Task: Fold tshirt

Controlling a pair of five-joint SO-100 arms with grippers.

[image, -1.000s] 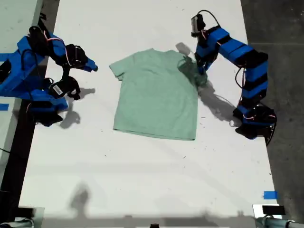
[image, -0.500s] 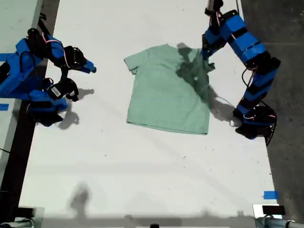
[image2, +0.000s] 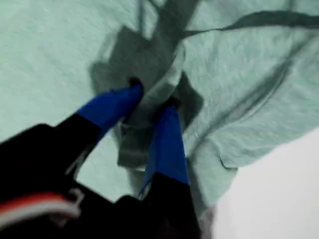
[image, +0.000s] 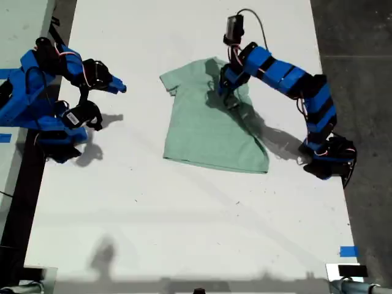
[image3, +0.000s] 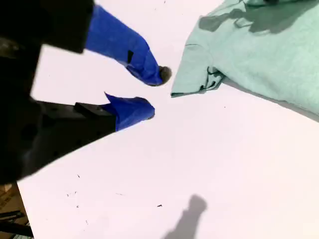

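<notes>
My first gripper (image2: pixel 152 97) pinches a bunched fold of the small pale mint-green cloth tshirt (image: pixel 211 122), both blue fingers (image2: pixel 167 144) pressed into the fabric, with creases running out from the tips. The rest of the tshirt lies spread under and around those fingers on the white table (image: pixel 184 220). My second gripper (image3: pixel 152 92) hangs over bare table with its fingers spread, nothing between them; a tshirt sleeve (image3: pixel 197 74) lies just beyond its tips, not touching.
</notes>
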